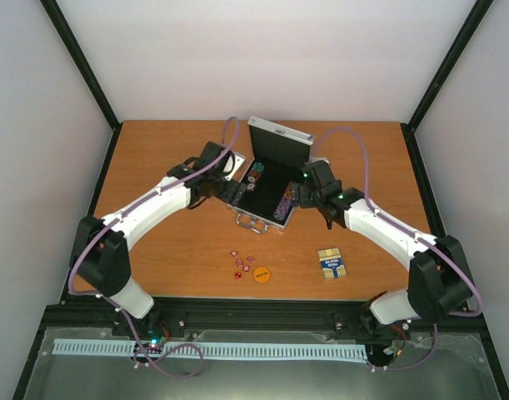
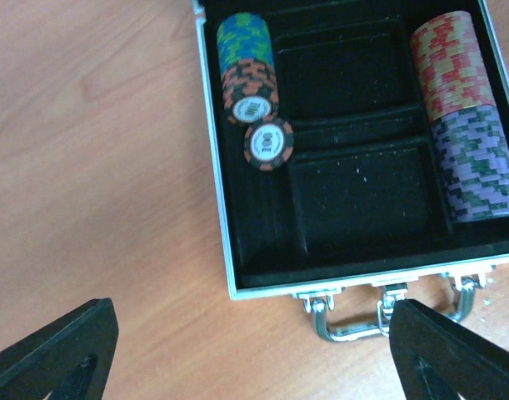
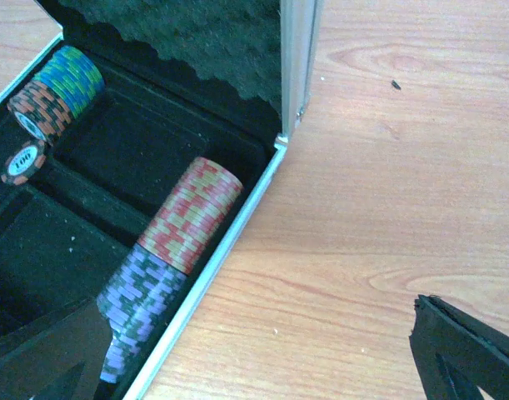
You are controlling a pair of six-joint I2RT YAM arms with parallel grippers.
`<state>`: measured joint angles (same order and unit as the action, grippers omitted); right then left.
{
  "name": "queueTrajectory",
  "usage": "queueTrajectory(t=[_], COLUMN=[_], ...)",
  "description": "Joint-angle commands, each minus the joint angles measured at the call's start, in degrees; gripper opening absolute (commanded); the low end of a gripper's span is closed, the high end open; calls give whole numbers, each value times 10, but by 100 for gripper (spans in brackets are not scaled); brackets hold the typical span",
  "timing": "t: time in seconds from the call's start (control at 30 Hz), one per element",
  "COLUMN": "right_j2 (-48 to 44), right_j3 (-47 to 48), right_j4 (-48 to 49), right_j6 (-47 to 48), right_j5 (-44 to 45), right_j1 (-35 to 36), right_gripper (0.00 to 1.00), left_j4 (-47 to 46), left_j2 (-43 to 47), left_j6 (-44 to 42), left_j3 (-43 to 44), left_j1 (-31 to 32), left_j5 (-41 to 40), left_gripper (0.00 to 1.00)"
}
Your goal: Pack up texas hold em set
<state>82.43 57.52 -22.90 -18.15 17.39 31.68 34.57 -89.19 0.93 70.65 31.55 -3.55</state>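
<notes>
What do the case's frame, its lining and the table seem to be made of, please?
Case frame: probably aluminium, pale silver with a dull sheen. Lining: black foam or felt, matte, flecked with lint. Table: wood or wood-look laminate, orange-brown with grain lines.

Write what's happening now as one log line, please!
case: open, lid up | chips: in side slots | dice, orange disc, card deck: on table | left gripper: open, empty | right gripper: open, empty
</notes>
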Motion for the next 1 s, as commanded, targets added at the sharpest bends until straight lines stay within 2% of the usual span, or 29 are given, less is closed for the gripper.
queueTrajectory(t=[0.0,0.17,0.43,0.97], right_j2=[-35,-61,-82,-83], right_j3=[-32,-71,-97,-111], right_j4=[20,36,33,32], right_j6=[-8,-5,-4,-6], right_j5=[12,-3,-11,-14], right_j1=[-10,-50,-79,-98], right_gripper=[100,100,100,100], left_j4=[10,18,-7,2], left_j2=[-49,-126,-198,-295], left_j6=[-91,-150,-201,-249], left_j3=[58,104,156,213], left_j1=[20,54,55,47], left_j5=[-16,-53,15,42], left_gripper=[90,87,81,65])
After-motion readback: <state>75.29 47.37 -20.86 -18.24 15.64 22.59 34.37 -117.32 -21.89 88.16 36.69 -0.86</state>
